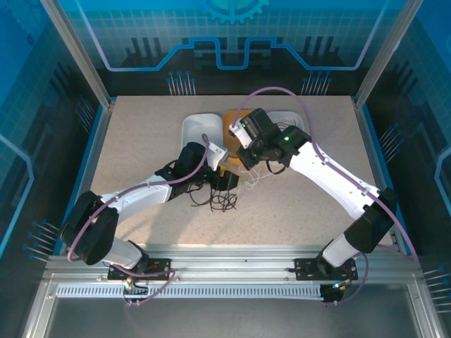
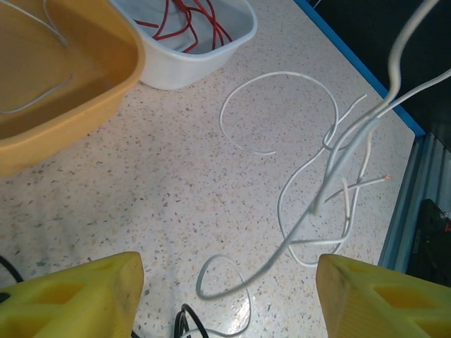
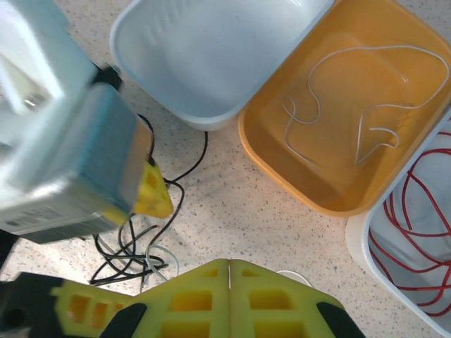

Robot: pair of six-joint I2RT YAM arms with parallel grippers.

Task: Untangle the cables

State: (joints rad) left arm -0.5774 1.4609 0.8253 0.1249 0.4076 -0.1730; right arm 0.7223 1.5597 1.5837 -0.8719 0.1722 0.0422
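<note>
Pale white cables (image 2: pixel 310 190) loop over the table, and several strands rise off it toward the upper right. My left gripper (image 2: pixel 227 271) stands open well above the table, one white loop (image 2: pixel 225 282) and a black cable end (image 2: pixel 184 320) between its yellow fingers. My right gripper (image 3: pixel 229 264) is shut, its pads pressed together, apparently pinching the lifted white strands. A black cable tangle (image 3: pixel 130 250) lies under the left gripper's fingertip (image 3: pixel 149 193). Seen from above, the left gripper (image 1: pixel 224 179) and the right gripper (image 1: pixel 248 160) meet mid-table over the black tangle (image 1: pixel 222 201).
Three bins stand at the back. An empty white bin (image 3: pixel 211 49) is on the left. The orange bin (image 3: pixel 282 162) holds one white cable (image 3: pixel 338 105). The right white bin (image 2: pixel 190 67) holds red cables (image 2: pixel 194 17). The table's blue edge (image 2: pixel 352 60) runs close by.
</note>
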